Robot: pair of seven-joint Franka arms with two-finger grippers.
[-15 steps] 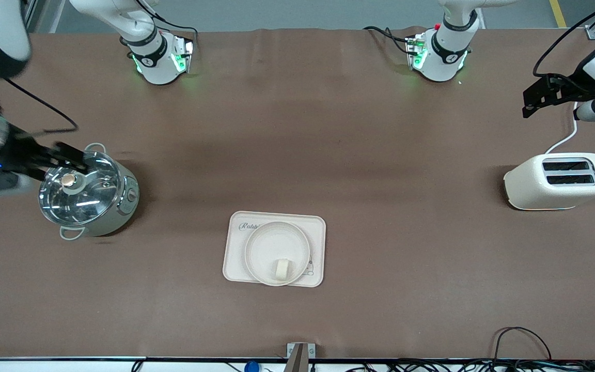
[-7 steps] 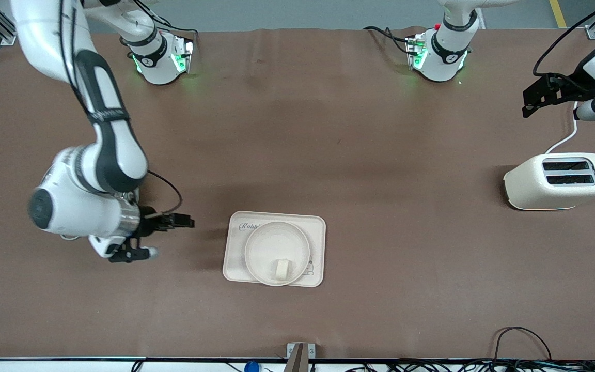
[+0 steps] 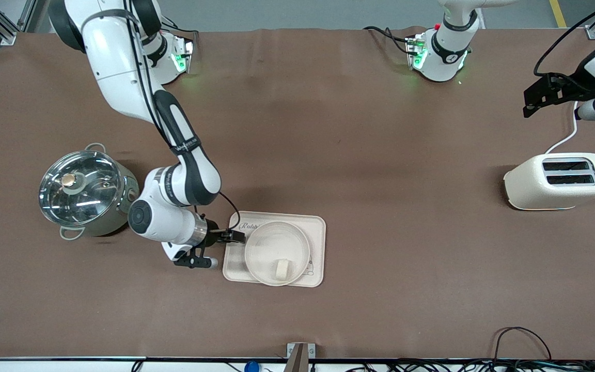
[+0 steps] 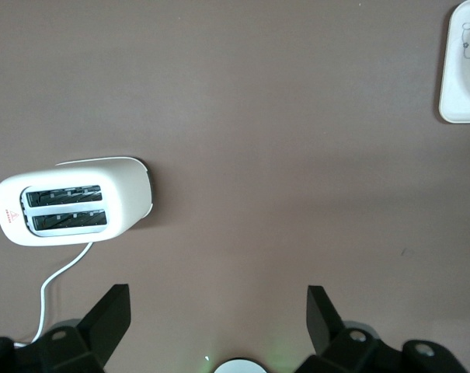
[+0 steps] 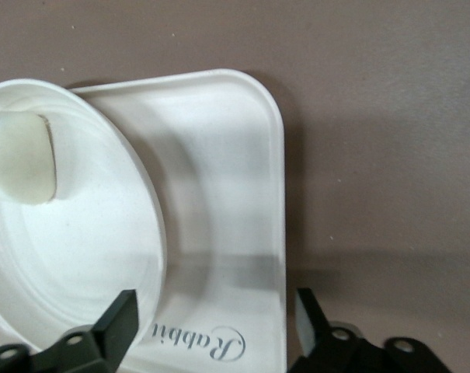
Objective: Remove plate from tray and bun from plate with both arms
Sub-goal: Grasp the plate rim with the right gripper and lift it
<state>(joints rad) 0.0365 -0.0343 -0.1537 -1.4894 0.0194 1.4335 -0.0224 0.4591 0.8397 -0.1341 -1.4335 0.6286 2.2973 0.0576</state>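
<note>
The round cream plate [image 3: 271, 245] lies on the rectangular rabbit tray [image 3: 235, 271], nearer the front camera than the table's middle. The small pale bun [image 3: 282, 268] sits in the plate, on the part nearest the front camera. My right gripper [image 3: 235, 236] is open and empty at the tray's corner toward the right arm's end. In the right wrist view the gripper [image 5: 219, 318] is low over the tray [image 5: 227, 179]. Beside it there are the plate's rim [image 5: 145, 210] and the bun [image 5: 21, 159]. My left gripper [image 3: 540, 98] waits open and empty, high over the table's left arm end.
A steel pot with a glass lid [image 3: 83, 194] stands toward the right arm's end, close to the right arm's elbow. A white two-slot toaster [image 3: 558, 181] stands toward the left arm's end, its cord running toward the bases. It also shows in the left wrist view [image 4: 71, 202].
My right arm has swung from over the pot across to the tray, and its gripper now sits at the tray's corner beside the plate. The left arm, plate and bun have not moved.
</note>
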